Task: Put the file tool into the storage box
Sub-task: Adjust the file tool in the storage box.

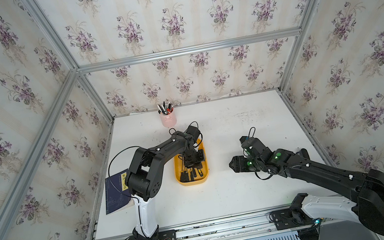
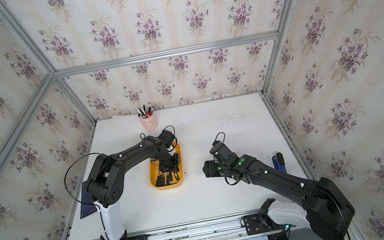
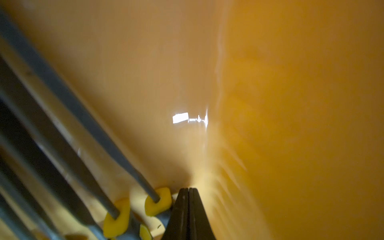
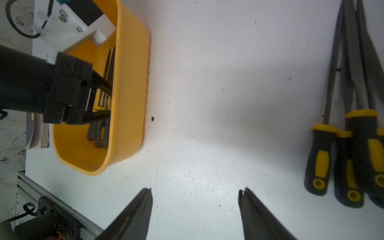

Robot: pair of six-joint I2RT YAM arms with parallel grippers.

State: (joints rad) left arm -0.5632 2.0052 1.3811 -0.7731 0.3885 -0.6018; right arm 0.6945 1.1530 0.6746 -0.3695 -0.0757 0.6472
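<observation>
Top views overhead (far); wrist views close, sharing the storage box [image 4: 131,83].

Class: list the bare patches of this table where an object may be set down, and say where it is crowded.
Bare: the white table between the storage box and the loose files; the far stretch right of the pen cup; the near strip before the box. Crowded: inside the box, where stored files and the left gripper sit.
</observation>
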